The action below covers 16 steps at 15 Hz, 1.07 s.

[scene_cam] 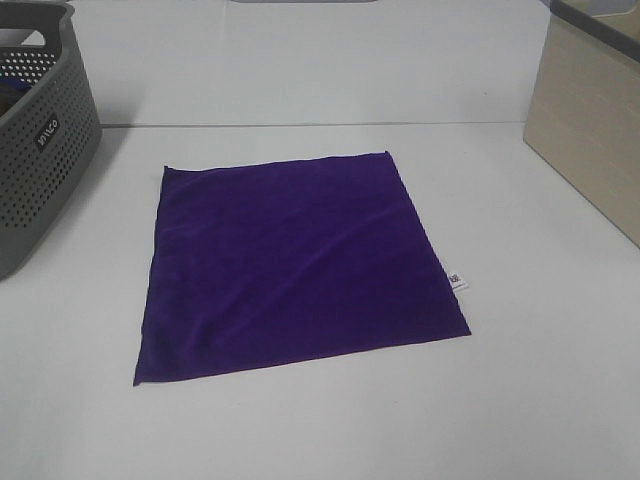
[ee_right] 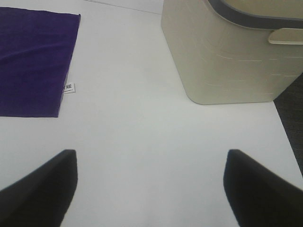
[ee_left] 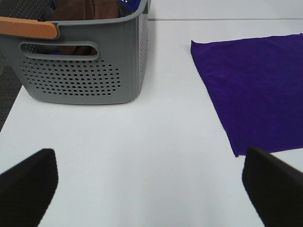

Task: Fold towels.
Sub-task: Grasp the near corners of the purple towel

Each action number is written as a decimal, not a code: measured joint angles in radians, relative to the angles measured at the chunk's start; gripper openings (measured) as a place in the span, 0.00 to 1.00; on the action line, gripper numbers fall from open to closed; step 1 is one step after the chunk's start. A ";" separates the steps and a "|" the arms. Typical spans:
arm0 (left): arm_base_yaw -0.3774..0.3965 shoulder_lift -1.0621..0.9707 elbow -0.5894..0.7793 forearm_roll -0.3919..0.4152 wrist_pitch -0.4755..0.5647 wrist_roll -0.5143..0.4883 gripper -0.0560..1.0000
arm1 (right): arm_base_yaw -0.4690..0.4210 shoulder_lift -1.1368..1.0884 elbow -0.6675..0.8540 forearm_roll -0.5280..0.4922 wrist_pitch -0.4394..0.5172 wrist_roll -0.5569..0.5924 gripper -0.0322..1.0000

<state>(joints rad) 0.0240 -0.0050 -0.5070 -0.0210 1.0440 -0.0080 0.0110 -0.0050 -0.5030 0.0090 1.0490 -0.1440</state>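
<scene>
A purple towel [scene_cam: 295, 265] lies spread flat and unfolded on the white table [scene_cam: 540, 400], roughly square, with a few shallow creases running across it. A small white tag [scene_cam: 456, 281] sticks out from its right edge, near the front corner. At the left edge of the view stands a grey basket [scene_cam: 40, 150] with perforated walls, apart from the towel. At the right edge stands a beige bin [scene_cam: 590, 120], well apart from the towel.
</scene>
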 joint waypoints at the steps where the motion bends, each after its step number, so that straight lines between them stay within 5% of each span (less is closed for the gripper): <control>1: 0.000 0.000 0.000 -0.001 0.000 0.000 0.99 | 0.000 0.000 0.000 0.000 0.000 0.000 0.83; 16: 0.000 0.000 0.000 0.000 0.000 0.000 0.99 | 0.000 0.000 0.000 0.038 0.000 0.037 0.89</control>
<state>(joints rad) 0.0240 -0.0050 -0.5070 -0.0210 1.0440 -0.0080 0.0110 -0.0050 -0.5030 0.0470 1.0490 -0.1070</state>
